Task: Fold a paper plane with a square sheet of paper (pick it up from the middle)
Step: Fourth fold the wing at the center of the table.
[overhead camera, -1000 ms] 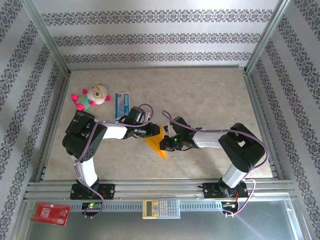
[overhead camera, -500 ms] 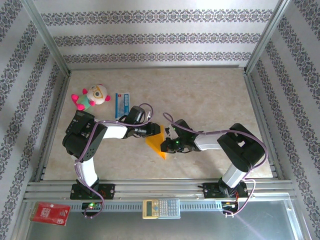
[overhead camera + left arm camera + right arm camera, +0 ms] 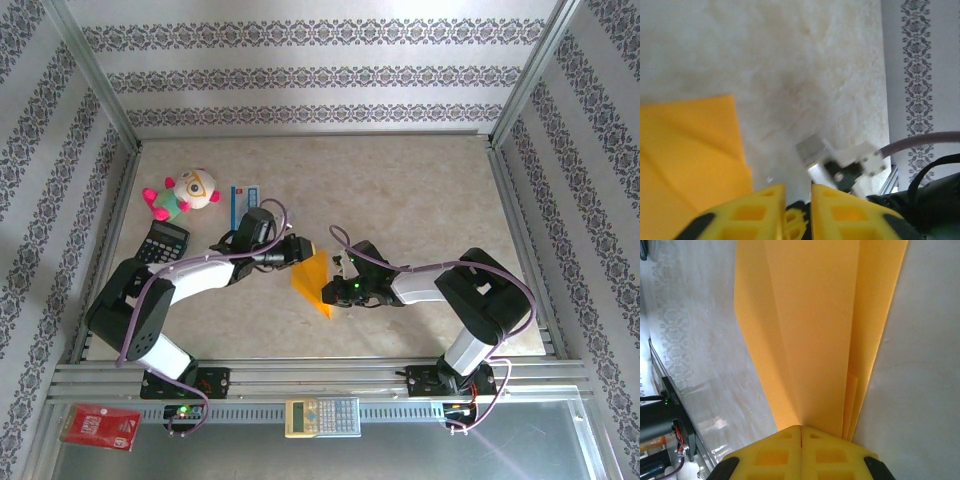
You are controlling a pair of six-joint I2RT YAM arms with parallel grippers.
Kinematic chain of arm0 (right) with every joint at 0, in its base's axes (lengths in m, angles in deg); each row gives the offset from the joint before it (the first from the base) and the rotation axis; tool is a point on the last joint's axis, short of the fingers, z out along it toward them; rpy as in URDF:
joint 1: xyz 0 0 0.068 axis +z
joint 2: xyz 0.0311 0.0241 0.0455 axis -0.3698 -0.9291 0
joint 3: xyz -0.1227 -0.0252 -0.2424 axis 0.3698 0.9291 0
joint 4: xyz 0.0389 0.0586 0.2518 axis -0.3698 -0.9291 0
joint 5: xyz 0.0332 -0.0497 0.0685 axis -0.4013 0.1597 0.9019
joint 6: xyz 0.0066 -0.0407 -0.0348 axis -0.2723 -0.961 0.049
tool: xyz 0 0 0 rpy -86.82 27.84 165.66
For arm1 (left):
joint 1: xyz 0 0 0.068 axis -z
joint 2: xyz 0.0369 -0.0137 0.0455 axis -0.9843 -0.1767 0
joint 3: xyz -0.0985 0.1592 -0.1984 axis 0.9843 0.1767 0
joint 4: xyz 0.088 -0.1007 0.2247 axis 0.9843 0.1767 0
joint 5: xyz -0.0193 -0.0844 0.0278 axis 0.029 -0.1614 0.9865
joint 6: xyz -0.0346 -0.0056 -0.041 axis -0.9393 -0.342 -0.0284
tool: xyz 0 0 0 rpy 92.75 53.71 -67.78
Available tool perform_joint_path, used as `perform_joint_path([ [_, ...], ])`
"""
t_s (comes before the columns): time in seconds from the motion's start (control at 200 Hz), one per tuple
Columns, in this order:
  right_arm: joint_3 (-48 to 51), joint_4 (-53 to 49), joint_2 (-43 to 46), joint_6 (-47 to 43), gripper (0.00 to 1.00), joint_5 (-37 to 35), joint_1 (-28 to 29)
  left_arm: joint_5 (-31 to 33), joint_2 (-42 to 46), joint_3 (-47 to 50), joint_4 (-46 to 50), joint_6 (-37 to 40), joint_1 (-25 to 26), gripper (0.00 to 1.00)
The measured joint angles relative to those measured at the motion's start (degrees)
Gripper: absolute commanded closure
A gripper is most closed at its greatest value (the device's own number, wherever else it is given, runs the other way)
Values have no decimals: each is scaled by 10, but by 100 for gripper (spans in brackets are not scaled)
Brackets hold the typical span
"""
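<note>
Counting up: one orange paper, part folded, lying mid-table between the two grippers with its pointed tip towards the near edge. Two arms. Two calculators, a black one at the left of the table and a beige one on the near rail. One plush toy far left, one blue-and-white packet just right of it, and one red packet at the near left corner.

The right gripper is clenched on the paper's right edge; its wrist view shows the fingers pressed together with creased layers fanning out from them. The left gripper sits at the paper's far left corner, fingers a slim gap apart with nothing seen between them, the paper lying just to their left in its wrist view.

Against a second ago, the left arm has swung out and dropped its elbow towards the near left, uncovering the black calculator. Its gripper has risen at that corner. The right gripper has hardly moved, and the paper has barely shifted.
</note>
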Motion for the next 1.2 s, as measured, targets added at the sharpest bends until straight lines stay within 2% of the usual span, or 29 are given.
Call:
perform_joint_path([
  [0.17, 1, 0, 0, 0, 100, 0, 0, -2, -4, 42, 1, -40, 22, 100],
  [0.694, 0, 0, 0, 0, 100, 0, 0, -16, -80, 43, -26, -91, 61, 100],
  [1.199, -8, -20, -2, -3, 100, 0, 0, 0, -102, 23, -11, -78, 62, 100],
])
